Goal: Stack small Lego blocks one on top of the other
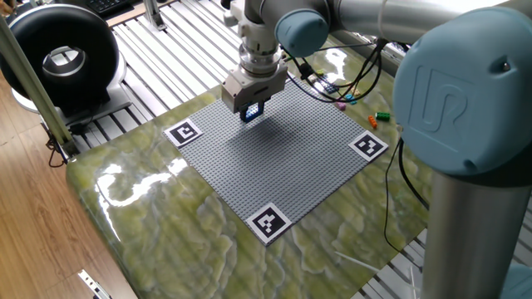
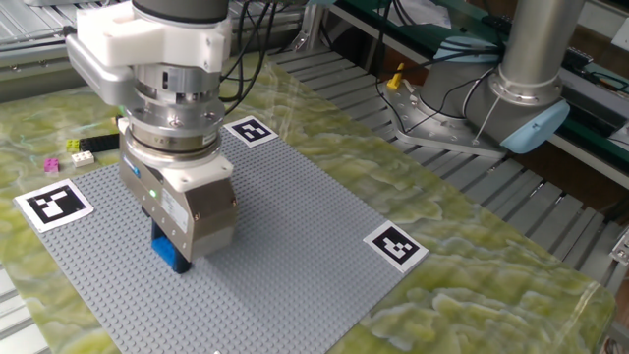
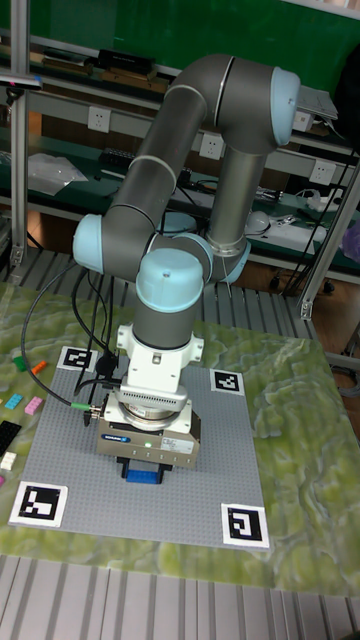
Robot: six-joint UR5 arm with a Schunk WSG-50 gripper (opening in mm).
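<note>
In the tall fixed view, loose small Lego blocks (image 3: 32, 404) lie at the left edge of the frame, on the green marbled table (image 3: 300, 420) beside the grey baseplate (image 3: 215, 470). Left of centre, the claw (image 3: 143, 468) points straight down over the baseplate, clamped on a blue Lego block (image 3: 142, 474) at the plate surface. Marker tags (image 3: 245, 524) occupy the baseplate corners, lower right included.
</note>
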